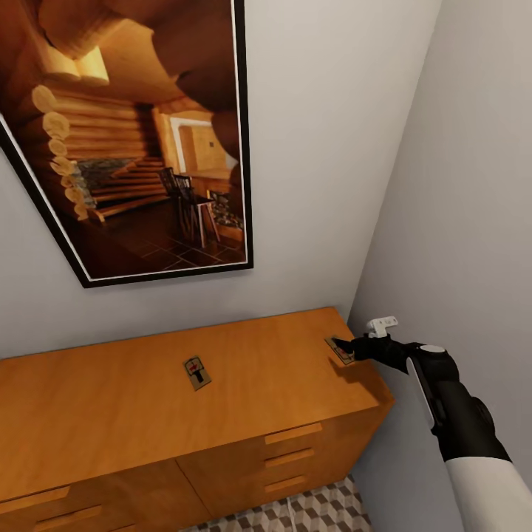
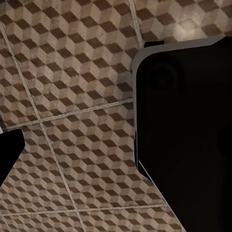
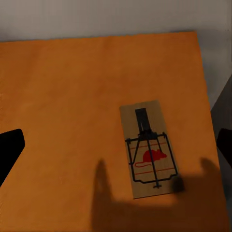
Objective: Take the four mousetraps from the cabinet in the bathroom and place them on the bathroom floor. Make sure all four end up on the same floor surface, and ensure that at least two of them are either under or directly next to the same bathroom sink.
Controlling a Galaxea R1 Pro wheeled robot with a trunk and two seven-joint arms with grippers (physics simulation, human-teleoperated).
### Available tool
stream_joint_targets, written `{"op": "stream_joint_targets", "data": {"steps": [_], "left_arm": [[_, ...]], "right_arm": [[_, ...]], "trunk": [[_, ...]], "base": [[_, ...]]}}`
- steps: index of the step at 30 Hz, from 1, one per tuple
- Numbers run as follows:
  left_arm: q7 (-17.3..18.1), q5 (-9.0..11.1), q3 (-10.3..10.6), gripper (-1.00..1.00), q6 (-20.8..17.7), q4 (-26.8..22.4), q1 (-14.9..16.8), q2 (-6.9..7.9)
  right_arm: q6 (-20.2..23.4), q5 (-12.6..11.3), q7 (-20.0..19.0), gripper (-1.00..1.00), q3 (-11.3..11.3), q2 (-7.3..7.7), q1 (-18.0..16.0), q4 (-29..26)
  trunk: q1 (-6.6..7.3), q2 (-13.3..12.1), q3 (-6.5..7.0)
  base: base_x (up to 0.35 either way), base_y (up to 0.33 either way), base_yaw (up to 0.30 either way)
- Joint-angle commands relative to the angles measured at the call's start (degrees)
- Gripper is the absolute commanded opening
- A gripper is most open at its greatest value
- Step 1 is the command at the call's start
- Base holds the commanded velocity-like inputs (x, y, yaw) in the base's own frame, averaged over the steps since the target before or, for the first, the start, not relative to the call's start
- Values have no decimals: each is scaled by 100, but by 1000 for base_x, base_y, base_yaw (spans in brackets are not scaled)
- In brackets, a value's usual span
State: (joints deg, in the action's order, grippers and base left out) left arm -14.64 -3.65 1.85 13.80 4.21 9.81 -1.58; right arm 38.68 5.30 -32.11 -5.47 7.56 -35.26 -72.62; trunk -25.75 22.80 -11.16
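Brown mousetrap (image 3: 149,151) — dark wire, red mouse mark — flat on orange cabinet (image 3: 67,96)

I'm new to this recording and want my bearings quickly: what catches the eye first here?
A big framed picture of a log cabin interior hangs tilted on the grey wall above an orange wooden cabinet. Two mousetraps lie on the cabinet top: one mousetrap near the middle, the other mousetrap at the right end, where the right hand reaches, open, just above it.
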Motion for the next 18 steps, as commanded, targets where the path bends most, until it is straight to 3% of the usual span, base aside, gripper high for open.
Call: {"op": "stream_joint_targets", "data": {"steps": [1, 18], "left_arm": [[-39, -39, 17, 100, 34, 28, 12, -2], [-39, -39, 17, 100, 34, 28, -3, -6]], "right_arm": [[17, 73, -51, 100, -8, -1, -6, -7], [17, 207, -35, 100, -24, 7, -6, -7]], "trunk": [[-3, 12, -11], [-3, 12, -105]], "base": [[0, 0, 0], [0, 0, 0]]}}
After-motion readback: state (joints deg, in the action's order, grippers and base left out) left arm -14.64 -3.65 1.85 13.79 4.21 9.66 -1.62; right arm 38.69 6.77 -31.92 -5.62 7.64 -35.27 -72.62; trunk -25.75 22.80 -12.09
